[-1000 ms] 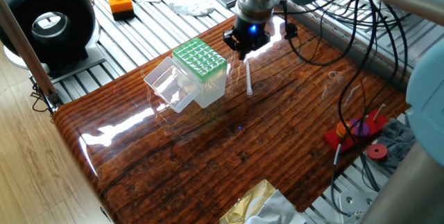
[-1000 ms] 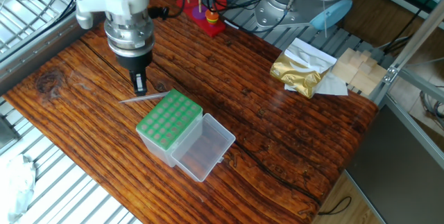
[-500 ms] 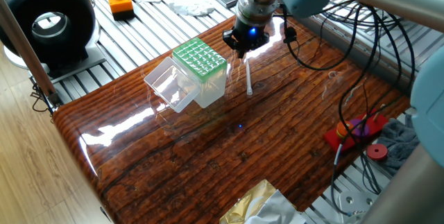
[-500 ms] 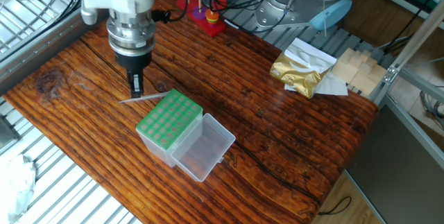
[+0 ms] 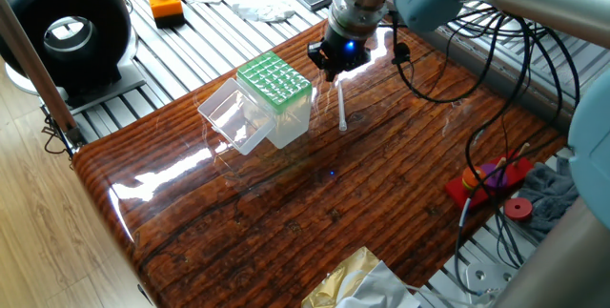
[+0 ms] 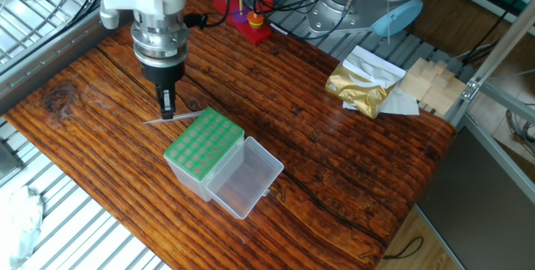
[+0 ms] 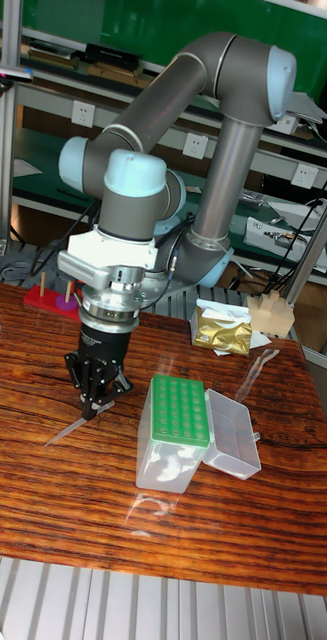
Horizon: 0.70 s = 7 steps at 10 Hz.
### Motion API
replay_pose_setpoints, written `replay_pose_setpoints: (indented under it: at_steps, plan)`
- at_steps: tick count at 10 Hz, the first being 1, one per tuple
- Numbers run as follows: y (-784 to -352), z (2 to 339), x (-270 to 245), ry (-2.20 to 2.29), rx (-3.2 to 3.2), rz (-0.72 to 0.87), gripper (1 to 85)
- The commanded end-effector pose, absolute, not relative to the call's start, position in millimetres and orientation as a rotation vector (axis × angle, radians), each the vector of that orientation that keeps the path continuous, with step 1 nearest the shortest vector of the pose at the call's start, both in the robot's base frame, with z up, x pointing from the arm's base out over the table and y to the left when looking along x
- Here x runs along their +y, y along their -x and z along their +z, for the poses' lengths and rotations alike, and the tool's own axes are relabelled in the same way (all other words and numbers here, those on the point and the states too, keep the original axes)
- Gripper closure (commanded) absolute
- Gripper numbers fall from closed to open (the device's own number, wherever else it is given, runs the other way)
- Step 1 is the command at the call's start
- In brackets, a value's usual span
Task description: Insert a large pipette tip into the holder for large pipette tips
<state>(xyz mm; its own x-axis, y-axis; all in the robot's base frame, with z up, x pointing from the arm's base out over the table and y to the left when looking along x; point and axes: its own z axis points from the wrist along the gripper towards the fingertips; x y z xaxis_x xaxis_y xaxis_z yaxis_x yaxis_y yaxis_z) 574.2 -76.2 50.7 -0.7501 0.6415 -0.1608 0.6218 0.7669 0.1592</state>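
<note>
Right now the pincer points straight down over the wooden bench, its tips low above one end of the large pipette tip. That slim translucent tube lies flat on the bench, just beside the holder for large pipette tips, on the side away from the holder's lid. Whether the fingers actually touch the tube cannot be told; in the tall fixed view they look drawn close together, with the tube's upper end right at them.

From the other fixed view the pincer hangs just behind the holder's green grid, and the tube runs leftward from under it. The clear hinged lid is swung fully open and rests on the bench beside the box.

From one fixed view the holder stands upright, the tube lies near its right side, and the pincer sits above the tube's far end.
</note>
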Motion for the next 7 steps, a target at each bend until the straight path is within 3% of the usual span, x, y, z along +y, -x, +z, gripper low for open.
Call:
replay_pose_setpoints:
  at_steps: [1, 7]
  plan:
    - [-561.1, 41.4, -80.3, -1.008, 2.793, 0.112, 84.7]
    - [-561.5, 40.6, -83.0, -0.88, 2.827, 0.08, 84.7]
